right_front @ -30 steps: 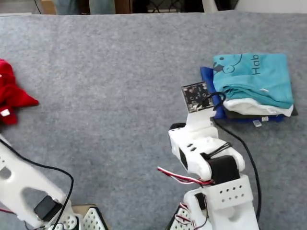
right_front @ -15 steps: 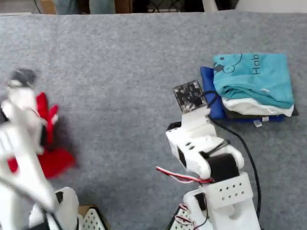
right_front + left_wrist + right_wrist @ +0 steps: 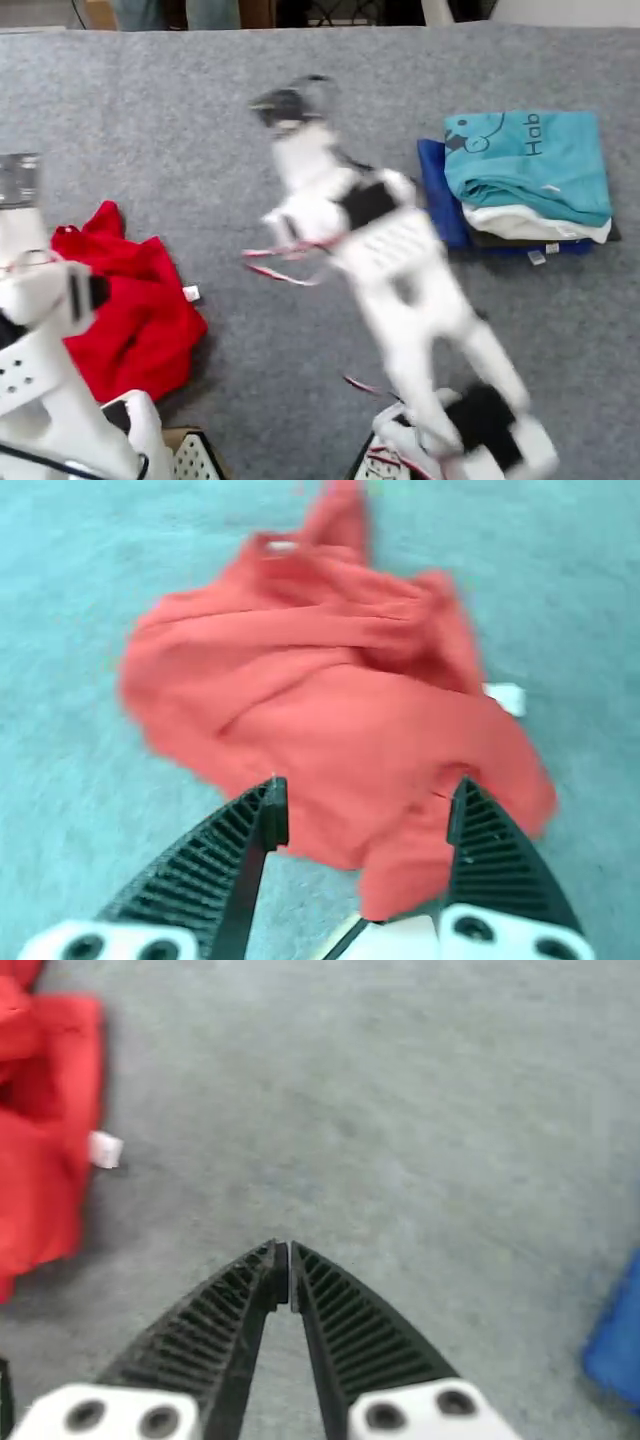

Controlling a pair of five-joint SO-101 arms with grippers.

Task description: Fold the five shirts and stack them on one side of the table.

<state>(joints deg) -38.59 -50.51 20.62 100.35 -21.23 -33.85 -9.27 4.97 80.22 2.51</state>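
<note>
**Desk:** Where is the unfolded shirt?

**Photographer:** The red shirt (image 3: 130,310) lies crumpled on the left side of the grey table (image 3: 200,120). A white tag (image 3: 191,293) shows at its edge, and the left arm (image 3: 40,330) stands right beside it.

**Desk:** And the left gripper?

**Photographer:** The left gripper (image 3: 368,792) hangs over the red cloth with its jaws spread wide, gripping nothing.

**Desk:** The right one?

**Photographer:** The right gripper (image 3: 282,1252) is pinched closed and empty. Its tips meet above bare table near the middle, between the red shirt and the pile.

**Desk:** What does the pile look like?

**Photographer:** The stack (image 3: 525,180) sits on the right side of the table, well apart from the red shirt. A teal shirt (image 3: 530,150) is on top, with a white layer and a dark one under it. A blue shirt (image 3: 437,190) is at the bottom, sticking out toward the middle of the table.
</note>
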